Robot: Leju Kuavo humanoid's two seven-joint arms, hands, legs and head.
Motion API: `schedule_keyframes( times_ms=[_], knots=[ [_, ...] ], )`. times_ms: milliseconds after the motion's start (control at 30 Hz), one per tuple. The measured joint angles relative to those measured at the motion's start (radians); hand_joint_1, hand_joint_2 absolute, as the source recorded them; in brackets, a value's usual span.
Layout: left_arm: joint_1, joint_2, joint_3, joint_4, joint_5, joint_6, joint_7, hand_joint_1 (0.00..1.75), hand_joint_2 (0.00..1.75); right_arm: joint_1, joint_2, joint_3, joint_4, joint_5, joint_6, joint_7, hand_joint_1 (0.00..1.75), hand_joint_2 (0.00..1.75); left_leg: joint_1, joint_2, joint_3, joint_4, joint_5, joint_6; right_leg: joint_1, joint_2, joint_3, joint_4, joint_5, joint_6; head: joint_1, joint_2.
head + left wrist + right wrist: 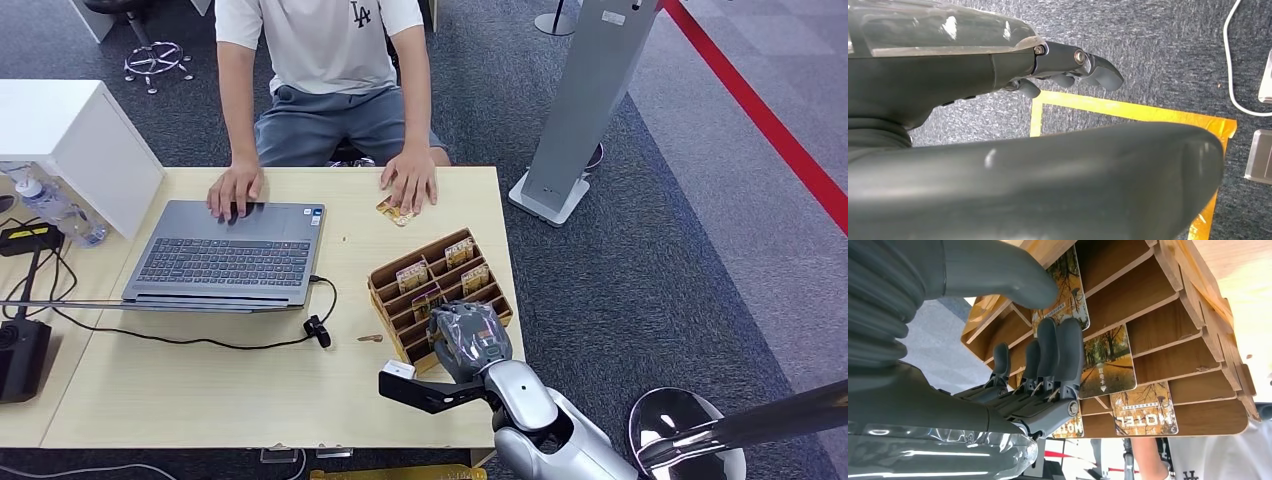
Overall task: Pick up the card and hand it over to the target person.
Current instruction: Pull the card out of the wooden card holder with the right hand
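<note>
On the desk's left half, toward nine o'clock, a person's hand [236, 189] rests on an open laptop [225, 255], whose cable [200, 338] trails across the table [180, 390] toward six o'clock. Hanging beside the body, the left hand [1068, 70] has nothing in it, its fingers [1105, 75] loosely extended over the carpet and a yellow floor marking [1128, 111].

At centre, toward twelve o'clock, the person's other hand [410, 180] lies flat near a loose card on the table [395, 211]. Right of centre stands a wooden card rack [400, 290] with tiered slots, several cards upright in them. The right hand [468, 338] is at the rack's near end, about five o'clock on the desk. Seen from its wrist, the thumb [998, 270] and fingers [1058, 352] straddle one card in the rack [1060, 287]; whether they actually pinch it I cannot tell.

The card looks thin, light, stiff and glossy, so it is likely slippery on its faces and easy to flick out of a loose hold. It probably wants a pinch across both faces at the exposed top edge, then a pull along the slot line so neighbours and rack stay put.
</note>
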Motion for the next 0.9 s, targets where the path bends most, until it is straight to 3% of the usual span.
schedule_keyframes(
  times_ms=[200,633,900],
  knots=[
    [-0.001,0.000,-0.003,0.000,0.004,0.002,0.001,0.00,0.00,-0.002,-0.031,-0.004,-0.098,0.024,0.014,0.018,0.78,1.75,0.000,-0.001,-0.001,0.001,0.000,0.000,0.000,-0.001,-0.001,0.001,0.000,0.000,0.000,0.000],
    [-0.001,0.004,-0.012,-0.001,0.012,0.003,-0.005,0.00,0.00,-0.015,-0.005,-0.002,0.038,-0.029,0.001,0.007,0.97,1.75,0.000,0.000,0.001,-0.001,0.001,0.000,0.000,0.000,0.001,-0.001,0.001,0.000,0.000,0.000],
    [-0.001,0.007,-0.017,-0.002,0.014,0.001,-0.005,0.00,0.00,-0.011,0.006,-0.013,0.090,-0.049,-0.015,-0.001,0.73,1.75,0.000,0.000,0.002,-0.002,0.001,0.000,0.000,0.000,0.002,-0.002,0.001,0.000,0.000,0.000]
  ],
)
